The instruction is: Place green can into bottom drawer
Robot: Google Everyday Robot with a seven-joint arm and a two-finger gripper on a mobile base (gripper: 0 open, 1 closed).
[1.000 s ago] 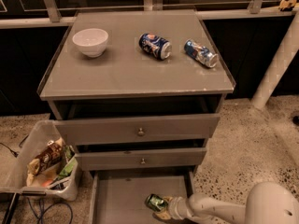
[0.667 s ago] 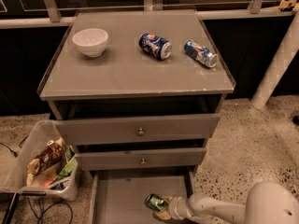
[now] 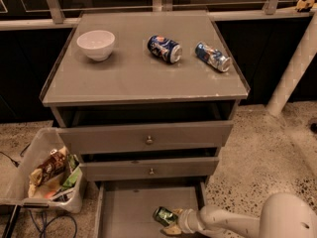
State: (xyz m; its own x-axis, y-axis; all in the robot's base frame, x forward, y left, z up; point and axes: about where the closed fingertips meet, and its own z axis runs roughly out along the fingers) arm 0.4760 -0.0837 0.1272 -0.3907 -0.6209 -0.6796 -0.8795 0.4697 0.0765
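The green can [image 3: 164,215] lies on its side on the floor of the open bottom drawer [image 3: 129,207], near the drawer's front right. My gripper [image 3: 171,221] reaches in low from the right, right against the can's right end. My white arm [image 3: 233,222] runs off to the lower right corner. Part of the can's right end is hidden behind the gripper.
On the cabinet top [image 3: 138,78] are a white bowl [image 3: 96,44], a dark blue can [image 3: 164,48] and a slimmer blue-and-silver can [image 3: 212,56], both lying down. The two upper drawers [image 3: 148,139] stand slightly out. A plastic bin of snacks [image 3: 47,175] sits on the left floor.
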